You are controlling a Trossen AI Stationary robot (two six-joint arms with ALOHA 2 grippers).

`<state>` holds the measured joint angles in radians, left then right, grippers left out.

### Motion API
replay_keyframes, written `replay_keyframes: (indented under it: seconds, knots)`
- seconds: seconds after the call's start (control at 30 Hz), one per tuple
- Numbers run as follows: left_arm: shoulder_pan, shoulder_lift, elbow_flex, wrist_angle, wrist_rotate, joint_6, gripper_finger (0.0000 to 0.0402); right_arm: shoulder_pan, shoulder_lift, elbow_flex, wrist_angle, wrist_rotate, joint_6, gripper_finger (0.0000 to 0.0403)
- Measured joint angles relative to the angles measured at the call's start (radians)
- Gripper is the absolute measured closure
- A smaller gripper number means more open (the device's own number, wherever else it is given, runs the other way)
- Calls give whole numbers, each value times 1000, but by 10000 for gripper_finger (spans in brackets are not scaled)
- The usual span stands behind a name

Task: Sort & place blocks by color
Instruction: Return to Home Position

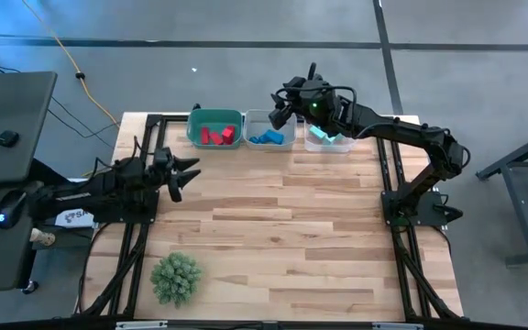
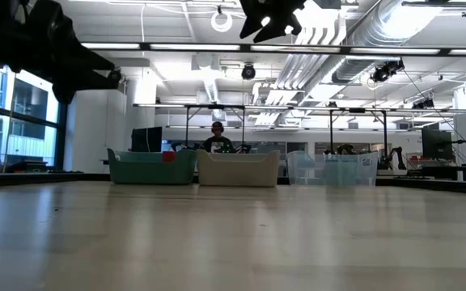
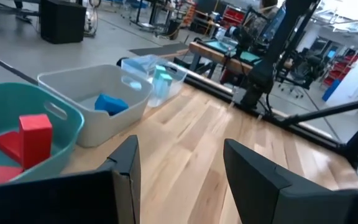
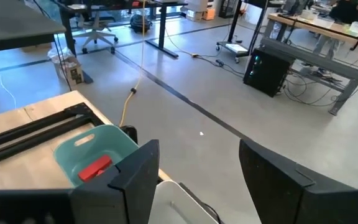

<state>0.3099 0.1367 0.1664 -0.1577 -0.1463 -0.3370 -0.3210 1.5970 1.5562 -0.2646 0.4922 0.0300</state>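
Three bins stand in a row at the table's far edge. The teal bin (image 1: pixel 214 128) holds red blocks (image 3: pixel 35 138), the white bin (image 1: pixel 269 130) holds blue blocks (image 3: pixel 110 102), and the clear bin (image 1: pixel 328 139) holds light teal blocks (image 3: pixel 161 76). My left gripper (image 1: pixel 189 174) hovers open and empty at the table's left side, nearer than the teal bin and pointing toward the right. My right gripper (image 1: pixel 280 108) hangs open and empty high over the white bin's far side, pointing left. In the right wrist view a red block (image 4: pixel 95 168) shows in the teal bin.
A green spiky ball (image 1: pixel 176 278) lies near the front left corner. The wooden tabletop (image 1: pixel 282 229) stretches between the bins and the near edge. A person (image 2: pixel 217 141) sits in the room beyond the bins.
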Motion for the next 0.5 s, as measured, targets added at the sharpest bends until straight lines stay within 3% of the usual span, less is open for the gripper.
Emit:
replay_keyframes:
  seconds: [0.27, 0.5]
  knots:
    - [-12, -56, -98, 64, -25, -8, 255, 0, -10, 0, 0, -10, 42, 190]
    - [-9, -69, -116, 88, -31, 38, 255, 0, -99, 0, -32, -61, 42, 190]
